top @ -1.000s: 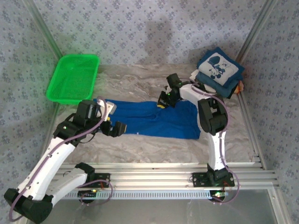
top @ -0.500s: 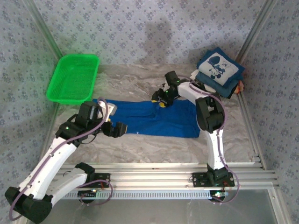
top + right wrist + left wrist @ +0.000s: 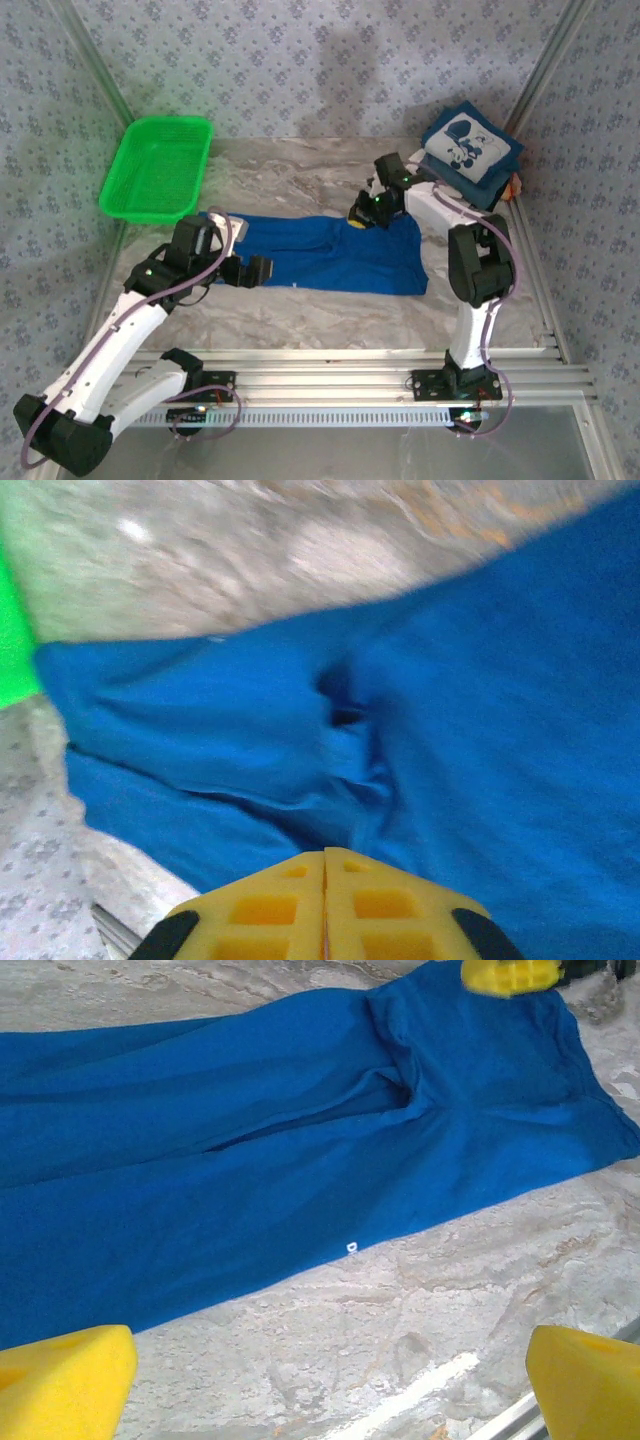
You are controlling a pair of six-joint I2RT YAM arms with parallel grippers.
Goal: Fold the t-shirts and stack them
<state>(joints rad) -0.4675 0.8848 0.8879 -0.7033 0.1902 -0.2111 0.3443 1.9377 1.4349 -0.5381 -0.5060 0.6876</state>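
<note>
A royal-blue t-shirt (image 3: 320, 255) lies spread across the middle of the marble-patterned table, creased along its length (image 3: 250, 1160). My left gripper (image 3: 245, 272) hovers open at the shirt's near left edge; in the left wrist view its yellow fingers stand wide apart over bare table (image 3: 320, 1390). My right gripper (image 3: 360, 218) sits at the shirt's far edge. Its yellow tips are pressed together (image 3: 325, 858), empty, above the blue cloth (image 3: 350, 780). A stack of folded t-shirts (image 3: 470, 148), a navy one with white cartoon print on top, rests at the back right.
A green mesh basket (image 3: 158, 165) stands at the back left, its rim also at the left edge of the right wrist view (image 3: 12, 630). Patterned walls enclose the table. An aluminium rail (image 3: 350, 375) runs along the near edge by the arm bases.
My right gripper slid left along the shirt's far edge, then back right, closer to the stack, ending shut. The left arm barely moved.
</note>
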